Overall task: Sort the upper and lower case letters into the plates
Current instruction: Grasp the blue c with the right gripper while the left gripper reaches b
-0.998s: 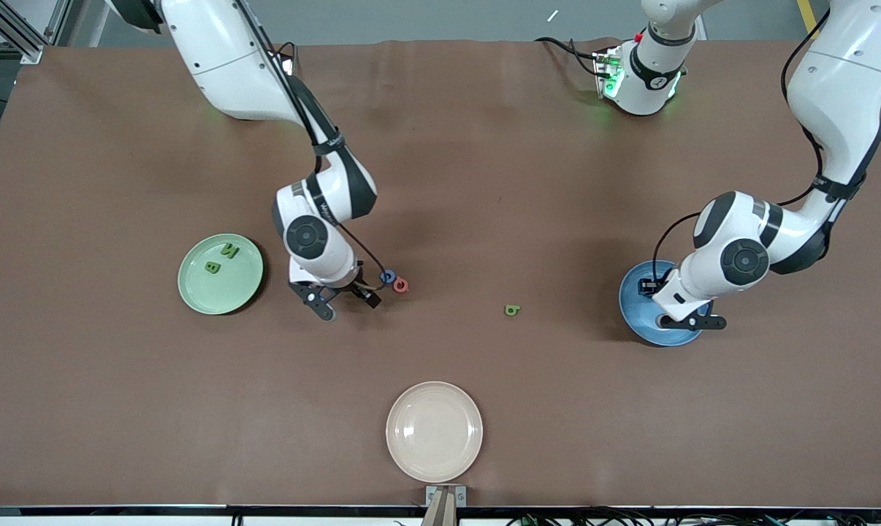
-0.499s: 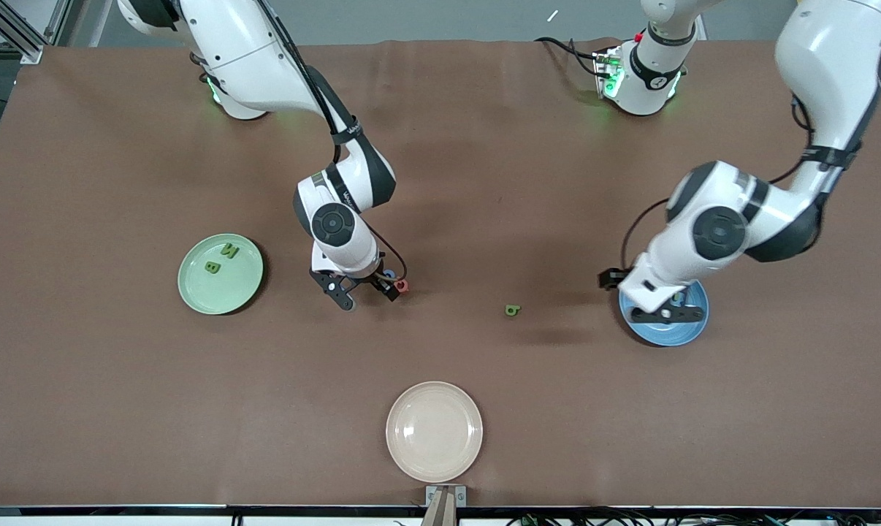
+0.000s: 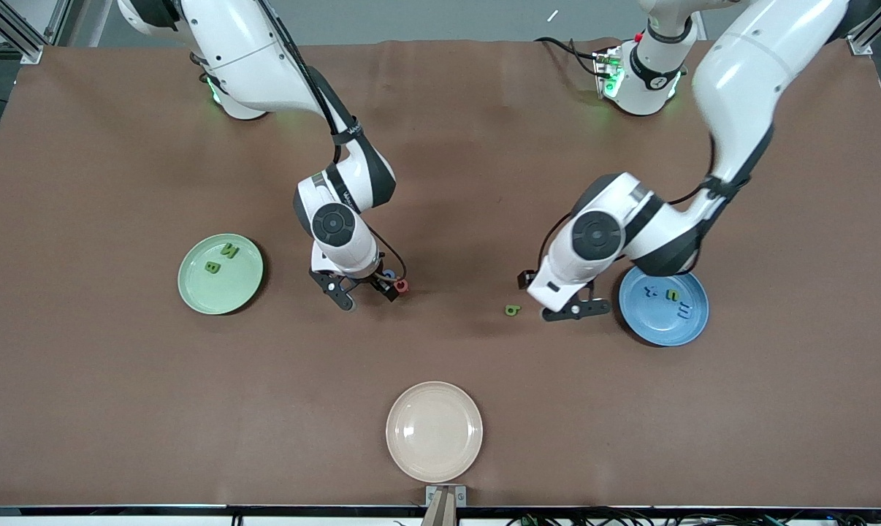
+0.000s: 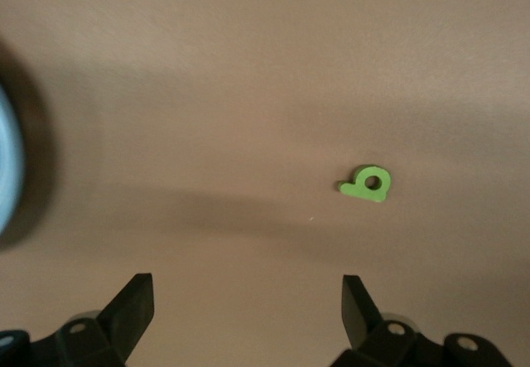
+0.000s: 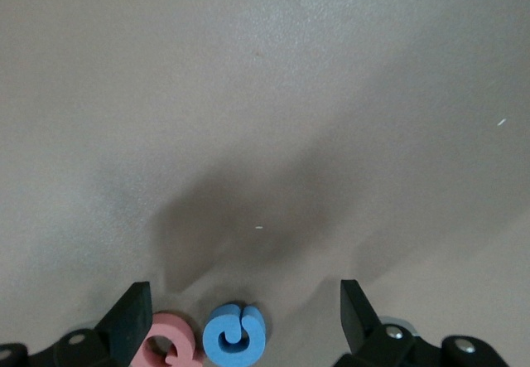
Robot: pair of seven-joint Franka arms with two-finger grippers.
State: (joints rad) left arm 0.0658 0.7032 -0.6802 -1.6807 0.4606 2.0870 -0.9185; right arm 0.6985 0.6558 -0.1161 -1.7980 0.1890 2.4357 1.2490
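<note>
On my brown surface (image 3: 484, 183) a green letter (image 3: 512, 310) lies alone between the two arms, near the blue plate (image 3: 663, 330), which holds three small letters. The left gripper (image 3: 566, 301) hangs just beside that green letter, jaws apart and empty. Toward the right arm's end, I see a blue letter (image 5: 233, 336) touching a pinkish-red letter (image 5: 172, 346); the right gripper (image 3: 360, 291) is low over them, jaws spread. The mint plate (image 3: 220, 291) carries two green letters. A cream plate (image 3: 434, 431) sits nearest the front camera.
</note>
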